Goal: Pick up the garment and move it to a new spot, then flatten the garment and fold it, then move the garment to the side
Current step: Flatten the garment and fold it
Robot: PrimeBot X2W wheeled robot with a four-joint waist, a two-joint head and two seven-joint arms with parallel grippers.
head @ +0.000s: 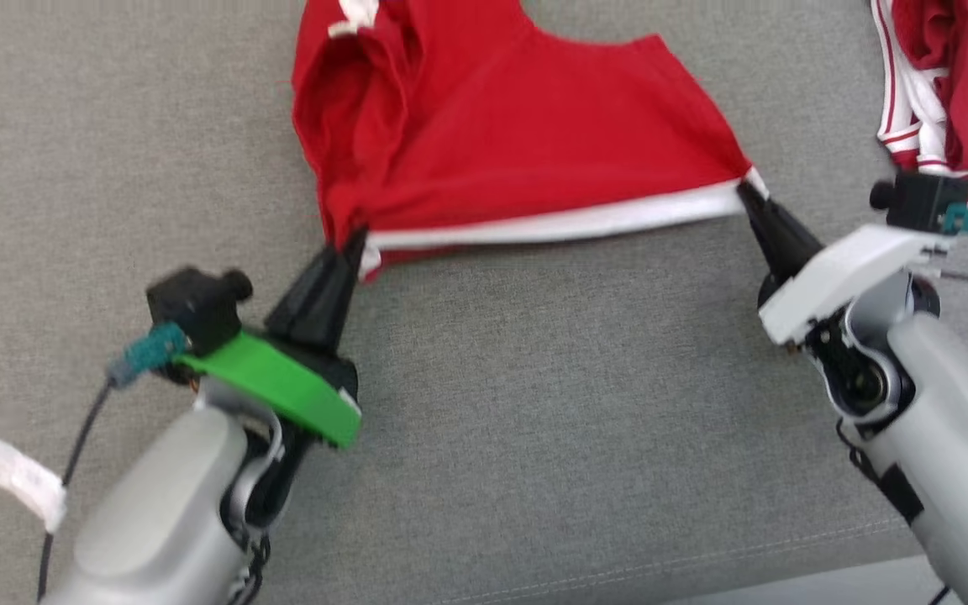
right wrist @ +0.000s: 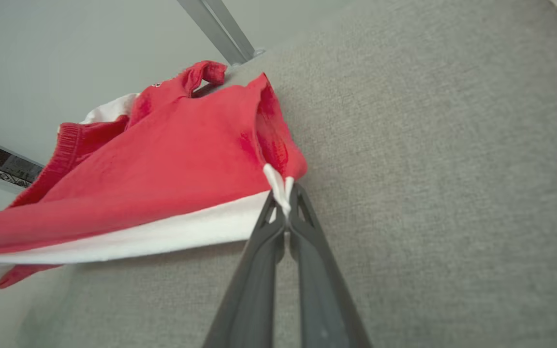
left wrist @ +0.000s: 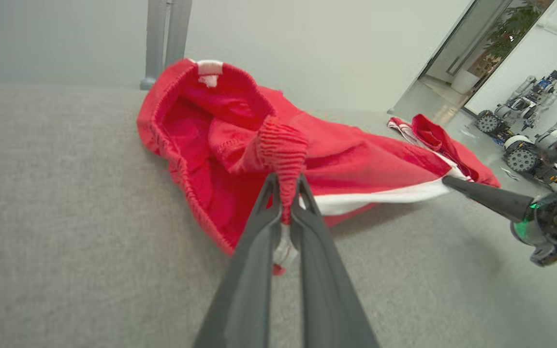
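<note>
The garment (head: 518, 134) is red with a white band along its near edge, spread on the grey table (head: 534, 403) at top centre of the head view. My left gripper (head: 348, 244) is shut on its near left corner, where the cloth bunches. My right gripper (head: 746, 192) is shut on the near right corner at the end of the white band. The band stretches taut between both grippers. In the left wrist view my left gripper (left wrist: 285, 186) pinches ribbed red cloth of the garment (left wrist: 356, 150). In the right wrist view my right gripper (right wrist: 285, 200) pinches the white corner of the garment (right wrist: 172, 164).
Another red and white garment (head: 946, 76) lies at the table's far right, close to my right wrist. A white strap (head: 5, 475) crosses the lower left. The table's near edge (head: 786, 580) runs along the bottom right. Metal legs (left wrist: 165, 41) stand beyond the far edge.
</note>
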